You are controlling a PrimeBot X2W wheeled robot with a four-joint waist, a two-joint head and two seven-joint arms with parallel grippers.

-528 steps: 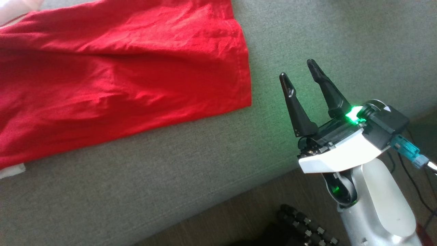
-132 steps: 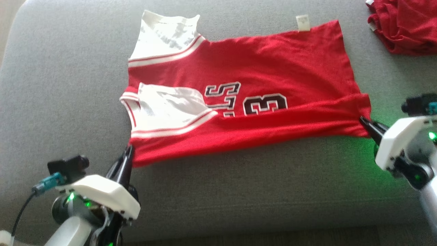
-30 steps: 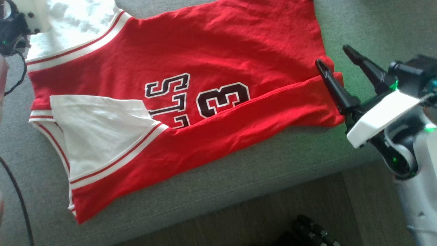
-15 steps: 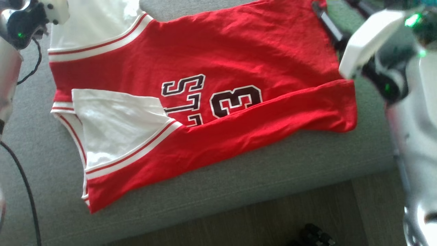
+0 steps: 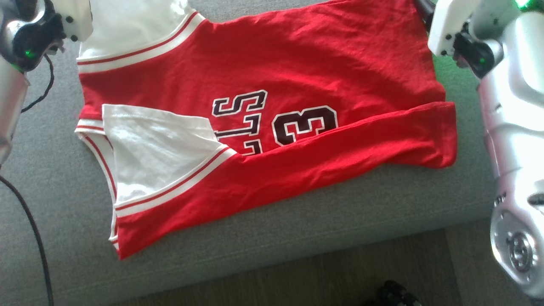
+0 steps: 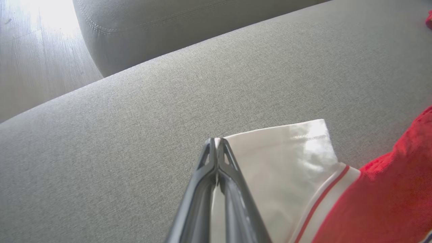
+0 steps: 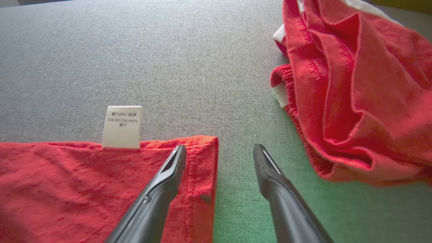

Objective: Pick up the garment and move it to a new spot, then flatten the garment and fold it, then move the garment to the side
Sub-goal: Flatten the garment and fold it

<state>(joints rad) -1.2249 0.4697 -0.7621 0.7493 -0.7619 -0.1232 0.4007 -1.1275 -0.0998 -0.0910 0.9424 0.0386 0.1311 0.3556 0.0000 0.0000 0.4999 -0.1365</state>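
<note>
Two prints mark the red jersey (image 5: 297,63): black white-edged letters (image 5: 240,112), S and L among them, and a numeral (image 5: 306,125) that reads as 3, while a white care label (image 7: 122,126) at its hem shows small print, "100%" legible. It lies spread on the grey cushion (image 5: 297,242) along the front edge, above wood floor (image 5: 297,284). My left gripper (image 6: 216,143) is pinched on its white shoulder corner; my right gripper (image 7: 219,148) stands wide and empty, one finger over the hem corner.
</note>
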